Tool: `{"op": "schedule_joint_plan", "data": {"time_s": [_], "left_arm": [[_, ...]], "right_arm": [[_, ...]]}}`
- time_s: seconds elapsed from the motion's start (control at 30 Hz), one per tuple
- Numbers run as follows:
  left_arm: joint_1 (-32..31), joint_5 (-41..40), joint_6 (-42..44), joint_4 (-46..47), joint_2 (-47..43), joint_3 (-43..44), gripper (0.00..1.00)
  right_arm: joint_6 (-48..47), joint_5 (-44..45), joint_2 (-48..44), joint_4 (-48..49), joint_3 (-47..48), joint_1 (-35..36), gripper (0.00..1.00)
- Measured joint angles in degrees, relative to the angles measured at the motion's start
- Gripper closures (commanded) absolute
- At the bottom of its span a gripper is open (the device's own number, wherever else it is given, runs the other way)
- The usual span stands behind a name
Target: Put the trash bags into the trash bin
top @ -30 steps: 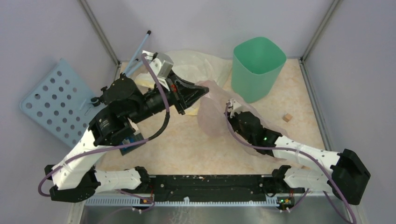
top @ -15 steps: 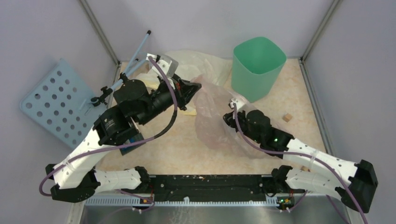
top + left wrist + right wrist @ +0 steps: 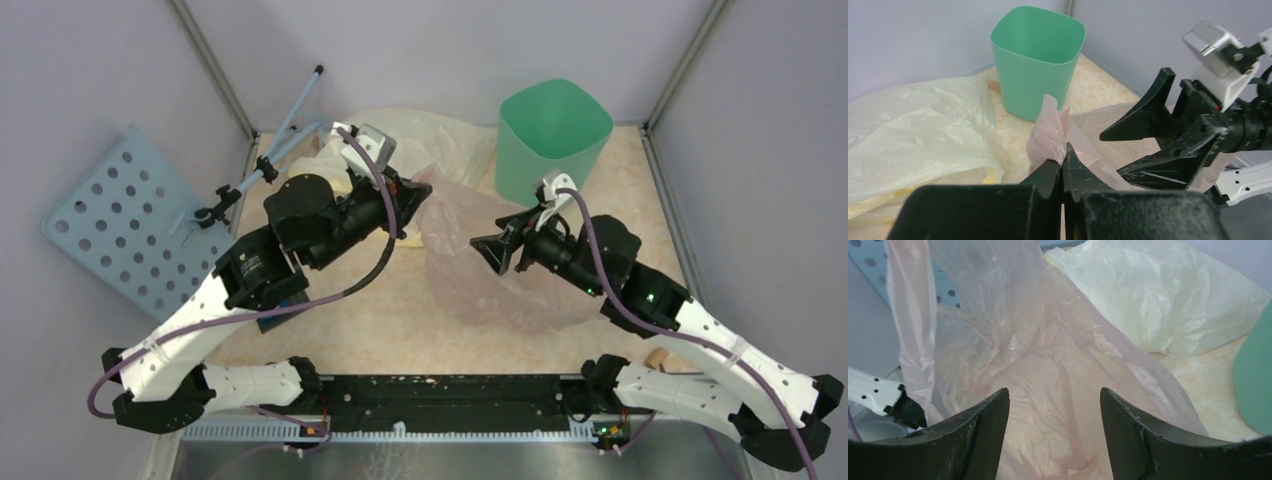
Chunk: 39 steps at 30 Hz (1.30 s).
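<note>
The left gripper (image 3: 418, 190) is clamped tight on a bunched fold of the pink bag (image 3: 480, 290), and a tuft of the film sticks up past its closed tips in the left wrist view (image 3: 1063, 152). Its arm stretches from the near-left base toward the far middle of the table (image 3: 380, 320), with the wrist pointing right.

The right gripper (image 3: 488, 250) stands wide open with nothing held. Its arm rises from the near-right base and leans left, so the jaws face the left gripper. The pink bag hangs just ahead of those spread jaws and fills the gap between them in the right wrist view (image 3: 1023, 355). From the pinched fold it drapes down onto the table, under and beside the right wrist.

The bin (image 3: 550, 140) stands upright at the far right, near the bag's edge. The yellow bag (image 3: 430, 135) lies crumpled at the far side, left of the bin.
</note>
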Motion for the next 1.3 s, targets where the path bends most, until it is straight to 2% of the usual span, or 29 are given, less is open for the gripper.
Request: {"op": "schedule_joint_plan", "data": {"time_s": [0.13, 0.43, 0.57, 0.73, 0.87, 1.07, 1.13, 1.3], "left_arm": [[0.00, -1.79, 0.39, -0.13, 0.52, -0.09, 1.00], [0.00, -6.49, 1.66, -1.11, 0.61, -0.07, 1.00], [0.00, -6.19, 1.97, -0.94, -1.44, -0.07, 1.00], [0.00, -4.87, 2.12, 0.31, -3.72, -0.04, 1.00], [0.00, -3.87, 2.12, 0.46, -3.87, -0.07, 1.00], [0.00, -3.69, 2.14, 0.42, -3.91, -0.15, 1.00], [0.00, -3.69, 2.29, 0.42, -3.93, -0.37, 1.00], [0.00, -3.74, 2.51, 0.37, -4.13, -0.92, 1.00]], "right_arm": [[1.97, 0.46, -0.90, -1.49, 2.40, 0.00, 0.22], [4.09, 6.78, -5.64, -8.63, 10.16, 0.00, 0.20], [3.54, 11.32, -7.04, -14.93, 13.03, 0.00, 0.14], [0.17, 11.69, -5.57, -22.99, 15.93, 0.00, 0.14], [-1.27, 11.74, -0.42, -27.43, 16.44, 0.00, 0.14], [-3.17, 7.91, 4.37, -28.50, 10.16, 0.00, 0.14], [-3.69, 6.58, 3.91, -28.30, 8.61, 0.00, 0.15], [-4.72, 5.29, 3.48, -28.28, 8.20, 0.02, 0.27]]}}
